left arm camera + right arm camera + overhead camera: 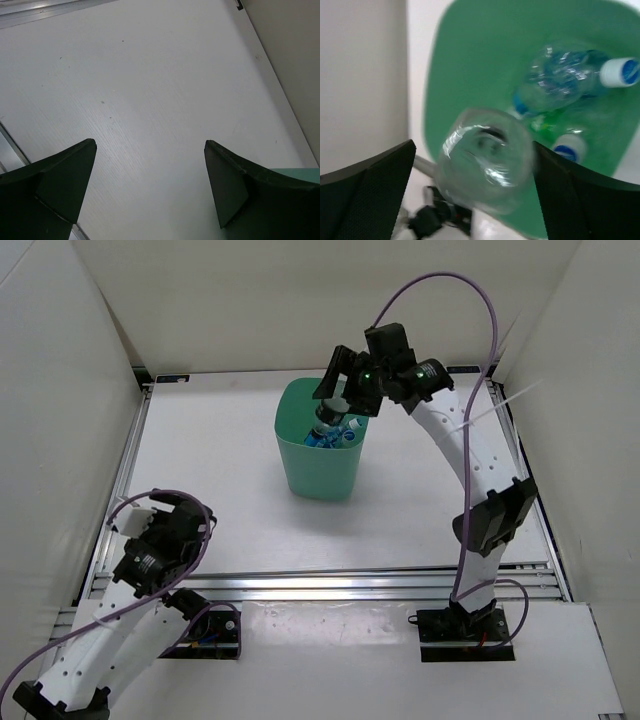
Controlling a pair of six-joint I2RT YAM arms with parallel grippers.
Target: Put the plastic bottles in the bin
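Glossy clear plastic bottle (pixel 485 157); smooth matt green plastic bin (pixel 318 475).

clear bottle (pixel 485 160) blurred, bin (pixel 465 60) cropped (top edge)

Bin (pixel 318 475) mouth: right claw (pixel 474 145), spread wide, and a bottle (pixel 328 420) are blocking it from 1 o'clock; bottles inside (pixel 560 80) are covering the floor. Tabletop (pixel 220 470) at the bin's 7 to 10 o'clock is lying passable, white walls (pixel 60 390) bounding it.

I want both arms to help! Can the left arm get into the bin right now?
Probably not yet: its path across the table looks free, but the right gripper and a clear bottle hang over the bin's opening.
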